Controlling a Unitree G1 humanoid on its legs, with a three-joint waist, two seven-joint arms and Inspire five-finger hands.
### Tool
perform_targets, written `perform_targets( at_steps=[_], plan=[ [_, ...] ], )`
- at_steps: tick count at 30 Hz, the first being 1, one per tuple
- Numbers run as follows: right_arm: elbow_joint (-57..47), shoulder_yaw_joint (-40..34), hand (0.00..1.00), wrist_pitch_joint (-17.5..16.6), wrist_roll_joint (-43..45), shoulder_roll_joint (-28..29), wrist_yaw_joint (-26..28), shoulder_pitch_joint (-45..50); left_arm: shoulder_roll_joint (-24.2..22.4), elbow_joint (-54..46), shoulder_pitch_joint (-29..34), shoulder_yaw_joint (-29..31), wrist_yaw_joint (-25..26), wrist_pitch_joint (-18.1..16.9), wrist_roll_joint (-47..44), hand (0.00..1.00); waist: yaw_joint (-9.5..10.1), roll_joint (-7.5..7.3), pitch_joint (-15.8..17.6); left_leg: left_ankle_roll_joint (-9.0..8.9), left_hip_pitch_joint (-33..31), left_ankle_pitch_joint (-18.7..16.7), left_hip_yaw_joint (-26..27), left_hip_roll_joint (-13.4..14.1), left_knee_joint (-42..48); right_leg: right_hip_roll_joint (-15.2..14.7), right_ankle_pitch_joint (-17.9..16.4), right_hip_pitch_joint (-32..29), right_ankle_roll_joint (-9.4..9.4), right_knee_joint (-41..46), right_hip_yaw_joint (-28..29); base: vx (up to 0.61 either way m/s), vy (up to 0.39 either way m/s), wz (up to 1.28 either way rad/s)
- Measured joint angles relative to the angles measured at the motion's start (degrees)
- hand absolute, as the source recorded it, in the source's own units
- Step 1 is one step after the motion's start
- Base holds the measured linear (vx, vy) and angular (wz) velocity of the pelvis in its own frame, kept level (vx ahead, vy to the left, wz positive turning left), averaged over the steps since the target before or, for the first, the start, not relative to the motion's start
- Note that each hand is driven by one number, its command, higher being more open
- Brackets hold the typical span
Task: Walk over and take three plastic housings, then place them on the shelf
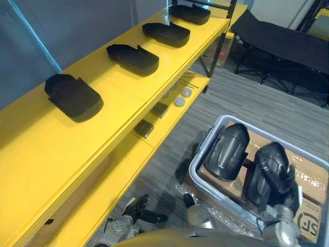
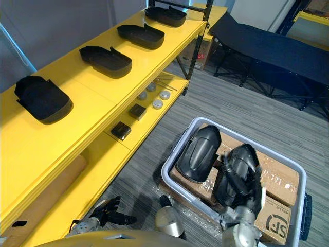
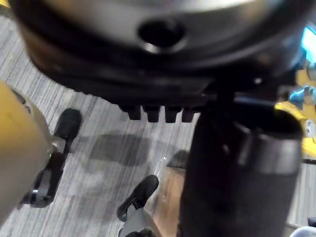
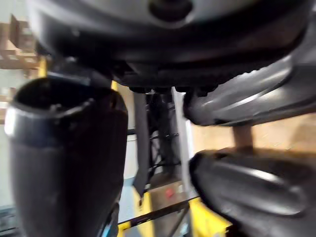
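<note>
Several black plastic housings lie in a row on the top board of the yellow shelf (image 1: 118, 108); the nearest (image 1: 73, 96) is at the left, another (image 1: 132, 59) lies beyond it. On the floor stands a grey bin (image 1: 204, 150) with two more housings resting on cardboard. The left housing (image 1: 227, 151) lies free. My right hand (image 1: 286, 188) lies over the right housing (image 1: 267, 167) with its fingers spread open. My left hand (image 1: 138, 212) hangs low beside the shelf's lower board, fingers relaxed and holding nothing.
The shelf's lower board carries two small dark boxes (image 1: 144, 128) and several round discs (image 1: 180, 101). A black folding cot (image 1: 288, 41) stands at the back right. Cardboard boxes (image 1: 314, 181) fill the bin's bottom. Striped grey floor lies between shelf and bin.
</note>
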Motion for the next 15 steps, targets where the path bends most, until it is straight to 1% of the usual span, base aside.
perform_targets(
  at_steps=[1,2,3,4,5,6,7,8,10,11,12,13,14,15],
  plan=[
    [0.82,0.03,1.00,0.00,-1.77,0.07,-0.52,-0.03,-0.36,0.35,0.34,0.10,-0.06,0.07,-0.18,1.00,0.38,0.61,-0.44,-0.26,0.12,-0.25,-1.06,0.03,0.89,0.12,-0.08,0.44,-0.33,-0.44,-0.23,-0.07,-0.062,0.05],
    [0.82,0.05,1.00,-0.05,-2.04,0.19,-0.71,-0.14,-0.45,0.45,0.49,0.58,-0.06,0.14,-0.22,1.00,0.87,0.50,-0.56,-0.42,-0.50,-1.61,-2.84,0.12,3.03,-0.01,0.07,0.66,-0.59,-0.71,-0.12,-0.06,-0.047,-0.20],
    [0.82,0.16,1.00,-0.40,-2.03,0.06,-0.73,-1.66,-0.90,0.31,1.27,2.81,0.17,0.11,-1.59,1.00,2.64,0.54,-0.62,1.41,-3.81,-6.68,-13.96,-0.32,9.67,0.54,0.45,0.17,-0.93,-0.72,1.51,-0.07,-0.032,-0.62],
    [0.99,1.22,1.00,-1.42,-2.02,-0.25,-0.48,-3.87,-1.14,-0.40,2.29,6.20,0.56,0.25,-2.78,1.00,4.30,0.73,-0.61,1.33,-6.60,-11.09,-22.86,-1.53,15.12,1.80,0.80,-0.33,-1.42,-0.56,3.85,-0.08,-0.020,-0.83],
    [1.06,1.93,1.00,-2.01,-2.05,-0.59,-0.12,-4.98,-1.23,-0.37,2.49,7.93,0.79,-0.11,-3.78,1.00,5.12,0.73,-0.61,1.60,-7.38,-12.87,-26.68,-2.38,17.25,2.50,1.02,-0.40,-1.95,-0.60,4.81,-0.07,0.029,-1.16],
    [1.09,3.59,1.00,-2.30,-2.08,-1.54,0.60,-7.36,-1.42,-0.32,3.17,10.85,1.34,-1.34,-4.40,1.00,7.38,0.83,-0.62,2.53,-8.13,-16.01,-31.76,-3.35,20.69,3.90,1.65,-0.46,-3.52,-0.90,7.12,-0.06,0.095,-1.20],
    [1.09,4.82,1.00,-2.53,-2.45,-1.99,1.27,-9.25,-1.43,-0.32,4.16,12.69,1.65,-2.47,-4.48,1.00,8.54,0.85,-0.63,3.31,-8.49,-17.86,-33.08,-3.45,22.98,4.95,2.14,-0.61,-4.47,-1.00,8.08,-0.07,0.117,-1.34],
    [1.02,5.93,1.00,-3.72,-4.27,-2.03,1.73,-10.87,-1.84,-0.06,4.50,14.49,1.66,-3.21,-5.26,1.00,9.63,0.69,-0.70,3.34,-9.31,-19.63,-33.03,-3.19,25.31,5.89,2.52,-1.10,-5.14,-0.98,7.94,-0.07,0.101,-0.89],
    [0.63,7.49,1.00,-4.89,-4.22,-2.04,1.77,-12.72,-2.00,0.04,4.39,14.74,1.46,-4.89,-5.39,1.00,10.49,0.63,-0.96,3.42,-11.08,-21.13,-32.11,-3.03,27.39,6.00,2.50,-2.97,-5.13,-0.18,7.15,-0.04,0.073,-0.53],
    [0.55,8.56,1.00,-4.93,-4.15,-2.02,1.68,-14.01,-2.25,0.05,4.24,14.88,1.16,-6.54,-4.95,1.00,10.73,0.53,-0.90,3.86,-12.19,-21.66,-31.32,-2.88,28.37,5.96,2.56,-4.49,-4.99,1.36,6.84,0.02,0.074,-0.37],
    [0.24,9.17,1.00,-4.93,-4.14,-2.03,1.49,-14.39,-2.33,0.03,4.01,14.87,1.03,-7.53,-3.67,1.00,10.88,0.56,-0.73,4.15,-13.11,-21.92,-31.26,-2.61,29.48,6.02,2.62,-5.83,-4.68,2.94,6.64,0.05,0.058,-0.25],
    [0.01,9.53,1.00,-4.93,-4.10,-1.96,1.36,-14.54,-2.45,-0.01,3.64,14.66,0.90,-8.14,-2.98,1.00,10.84,0.90,-0.23,4.80,-13.79,-22.24,-31.24,-2.56,31.27,6.46,2.03,-6.91,-3.78,4.91,6.45,0.06,0.064,-0.10],
    [-0.09,9.68,1.00,-4.91,-3.96,-1.63,1.11,-14.22,-2.76,-0.11,3.17,14.67,0.92,-8.33,-2.23,1.00,11.07,1.41,0.29,5.51,-14.96,-23.20,-32.17,-2.33,34.45,7.13,0.99,-8.45,-2.14,8.32,6.29,0.04,0.062,-0.09],
    [-0.16,9.71,1.00,-4.91,-3.78,-1.31,0.93,-13.74,-2.87,-0.13,2.61,14.70,0.95,-8.33,-1.61,1.00,11.23,1.60,0.72,5.57,-15.35,-23.65,-33.01,-2.31,36.05,7.41,0.47,-8.96,-1.46,9.99,6.11,0.04,0.074,-0.19]
  ],
)
